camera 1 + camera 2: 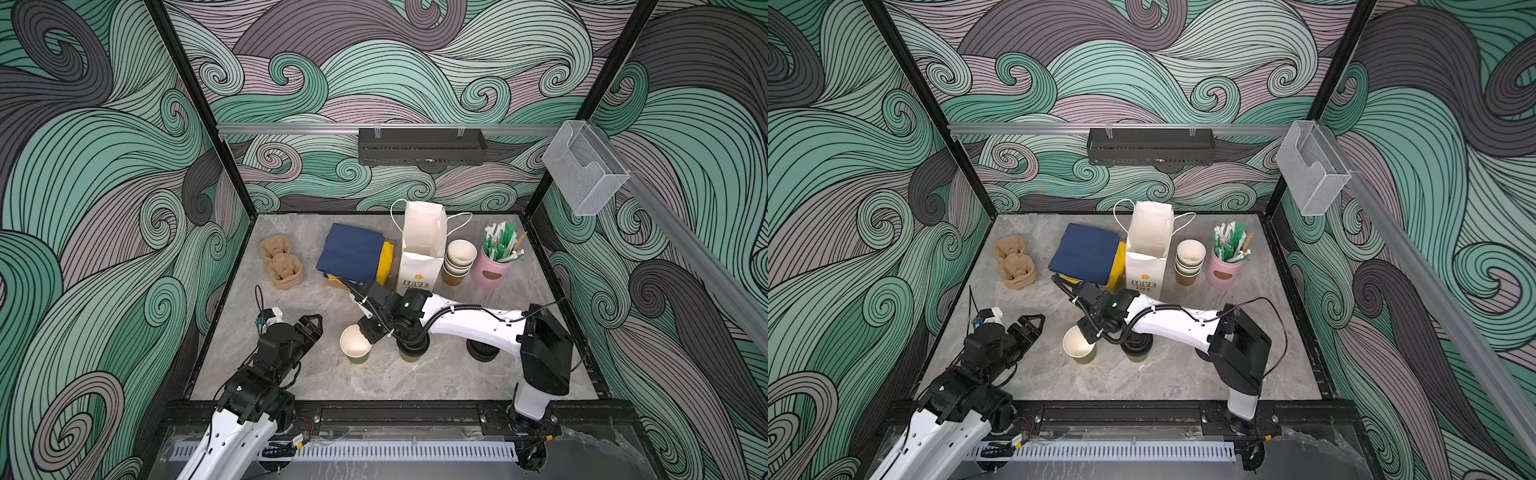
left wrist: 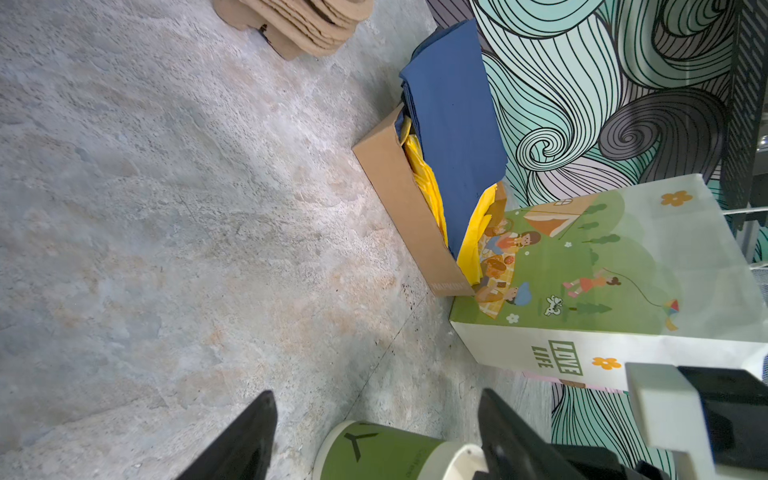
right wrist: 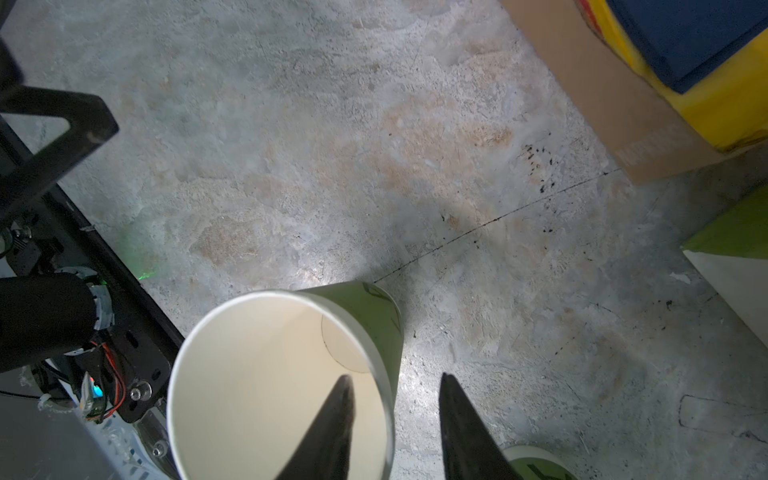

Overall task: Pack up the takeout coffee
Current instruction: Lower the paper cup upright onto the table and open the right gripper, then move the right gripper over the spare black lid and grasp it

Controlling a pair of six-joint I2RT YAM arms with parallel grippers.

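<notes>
Right pincer (image 3: 395,376) straddles the rim of the lidless cup (image 3: 282,374) at 6 o'clock on the table (image 1: 415,386). Its jaws are parted, with one finger (image 3: 332,424) inside and neither pressing the wall. If you lift out crooked, you could hook that rim and tip the light, empty cup into the lidded coffee cup (image 1: 411,355) just at its 3 o'clock. Your left pincer (image 2: 376,392) waits at 8 o'clock, spread wide and holding nothing.

At 12 o'clock the paper bag (image 1: 422,253) stands open. It looks empty, though its bottom is hidden. The pink pot (image 1: 492,272) at 1 o'clock holds straws (image 1: 500,243). The cardboard box (image 2: 407,208) at 11 holds napkins (image 2: 453,124).
</notes>
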